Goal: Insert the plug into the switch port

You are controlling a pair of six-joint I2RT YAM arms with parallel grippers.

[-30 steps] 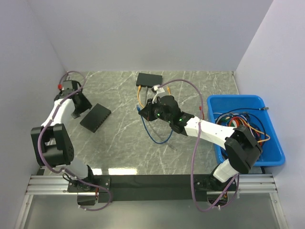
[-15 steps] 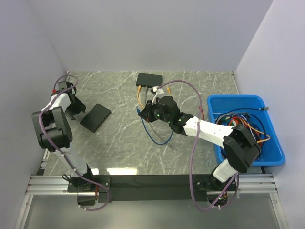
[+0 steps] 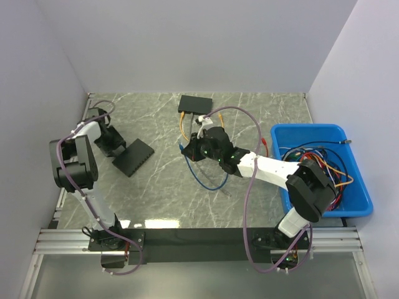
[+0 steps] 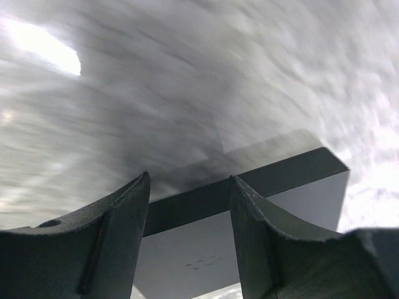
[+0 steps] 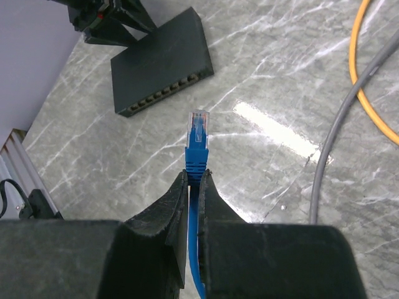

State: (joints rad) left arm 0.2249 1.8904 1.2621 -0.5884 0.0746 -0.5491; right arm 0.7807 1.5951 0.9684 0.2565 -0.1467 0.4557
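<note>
The black switch lies flat on the marble at the left, its row of ports facing my right arm. My left gripper is at its far left corner. In the left wrist view the left gripper is open, its two fingers reaching over the switch's edge. My right gripper is mid-table, shut on the blue boot of the clear plug. The plug sticks out past the right gripper's tips and points toward the switch, a gap apart. The blue cable trails behind.
A second black switch sits at the back with a yellow cable running from it. A grey cable crosses the marble at the right. A blue bin of several cables stands at the right edge. Walls enclose the left, back and right.
My left gripper has swung in from the far left onto the switch's corner, and the switch has shifted and turned slightly rightward. The right gripper has stayed nearly still with the plug.
</note>
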